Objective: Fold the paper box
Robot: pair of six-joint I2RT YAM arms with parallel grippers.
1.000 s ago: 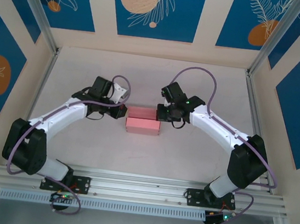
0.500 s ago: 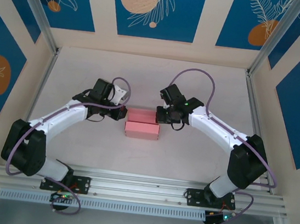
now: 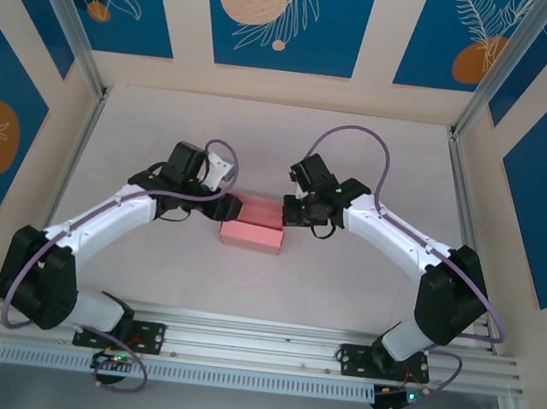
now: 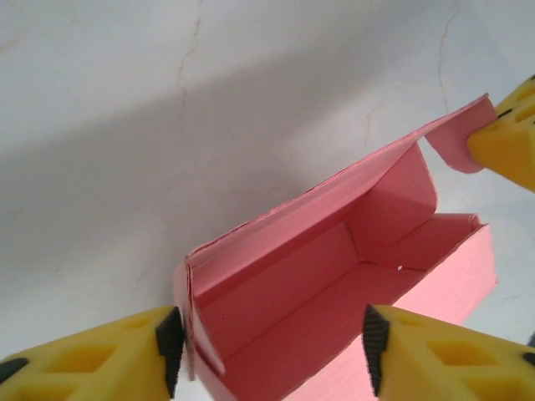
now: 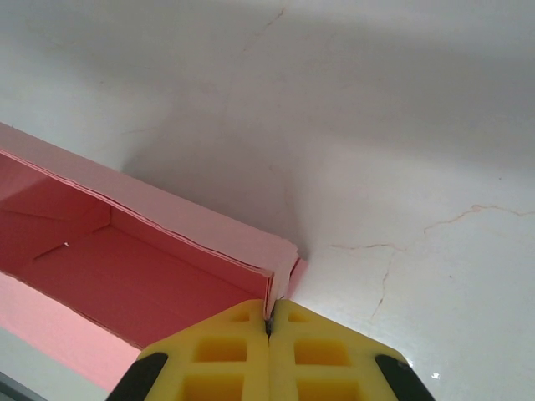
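The box [image 4: 334, 276] is thin pink card, matt, with faintly fuzzy cut edges. The worktop [image 4: 167, 100] is pale, smooth and slightly sheeny, veined with hairline cracks. The left hand [image 4: 272, 347] and right hand [image 5: 269, 322] are matt yellow plastic. The left's pads [image 4: 170, 347] are black and ribbed.

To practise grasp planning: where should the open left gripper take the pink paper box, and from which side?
Probably the left end wall of the paper box, left gripper coming down over the open top, one jaw inside, one outside: upright thin card suits a pinch across its thickness, as the right gripper grips the other end.
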